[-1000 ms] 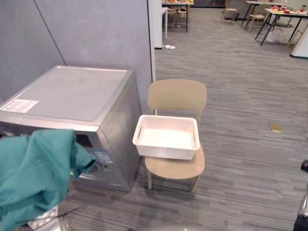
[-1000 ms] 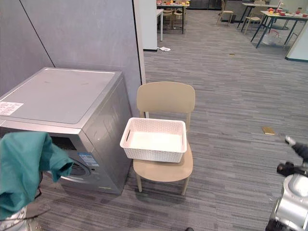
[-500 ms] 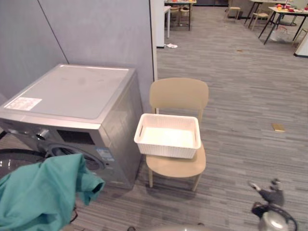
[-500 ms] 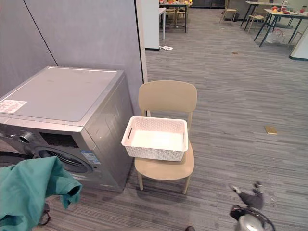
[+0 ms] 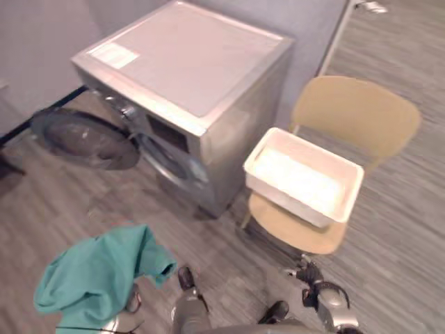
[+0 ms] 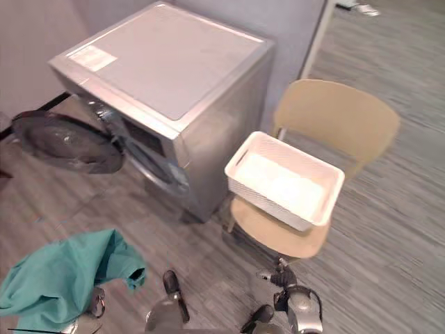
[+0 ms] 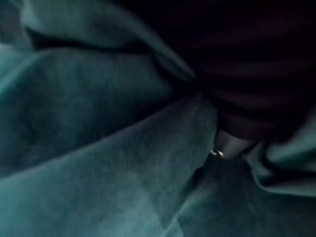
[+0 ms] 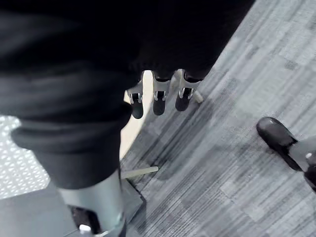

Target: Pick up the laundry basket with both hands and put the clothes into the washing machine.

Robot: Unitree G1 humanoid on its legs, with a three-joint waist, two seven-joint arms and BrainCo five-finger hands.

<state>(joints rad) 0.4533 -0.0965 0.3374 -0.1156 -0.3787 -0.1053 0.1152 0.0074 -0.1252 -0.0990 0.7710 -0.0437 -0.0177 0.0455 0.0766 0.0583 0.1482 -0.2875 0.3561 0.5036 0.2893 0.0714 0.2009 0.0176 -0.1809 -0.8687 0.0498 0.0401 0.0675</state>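
Since the earlier frame my view has tilted down: teal cloth garment [image 5: 97, 278] drapes my left hand [image 7: 228, 144] (grip I cannot tell) low before the open door [image 5: 83, 139] of the silver washing machine [image 5: 195, 90], presumably for loading; right hand [image 8: 158, 98] hangs slack-fingered and empty; white woven basket [image 5: 304, 177] sits empty on the tan chair [image 5: 354, 115].

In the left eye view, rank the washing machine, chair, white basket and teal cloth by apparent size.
1. washing machine
2. chair
3. white basket and teal cloth look about alike. The cloth is nearer the camera, so I leave them unranked.
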